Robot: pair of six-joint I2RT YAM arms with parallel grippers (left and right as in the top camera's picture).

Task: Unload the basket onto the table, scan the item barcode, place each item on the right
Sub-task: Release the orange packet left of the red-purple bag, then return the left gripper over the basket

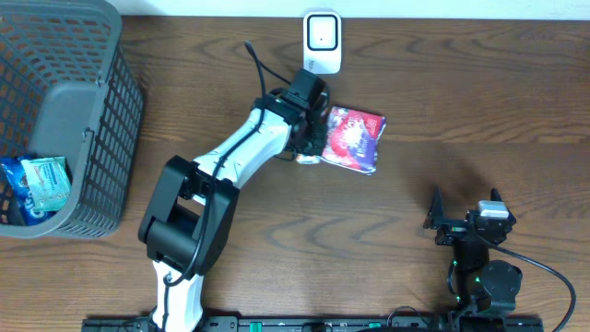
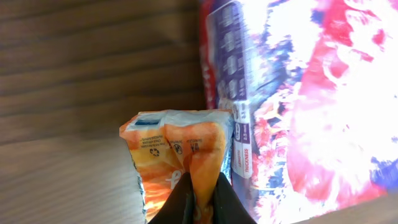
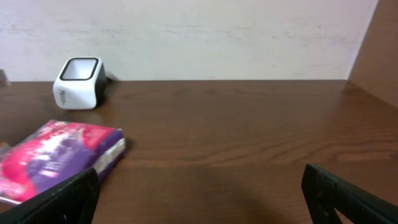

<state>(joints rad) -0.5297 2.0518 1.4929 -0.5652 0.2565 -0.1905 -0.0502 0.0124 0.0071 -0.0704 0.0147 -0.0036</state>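
**Near field.** The right gripper (image 3: 200,175) is raised over the desk (image 1: 479,101) close to the robot's base. It is released: its two dark fingers (image 3: 62,199) are spread wide at either side of the right wrist view, with nothing between them.

**Middle field.** The left arm (image 1: 230,157) reaches diagonally away from the base toward the far side of the desk. The left gripper (image 2: 204,185) is clenched on an orange packet (image 2: 177,146), with the fingertips meeting on one pinched end. Small printed marks on the wrapper face the wrist camera. Whether the packet rests on the wood or hangs just above it cannot be told. Just beside it, on the robot's right, a red-and-purple package (image 1: 355,138) lies flat on the desk. Its long edge is touching or nearly touching the packet.

**Far field.** The white barcode scanner (image 1: 323,41) stands at the far edge by the wall, apart from the package, its dark-framed window turned upward. At the far left, a grey mesh basket (image 1: 92,111) holds blue-and-teal packets (image 1: 37,184).
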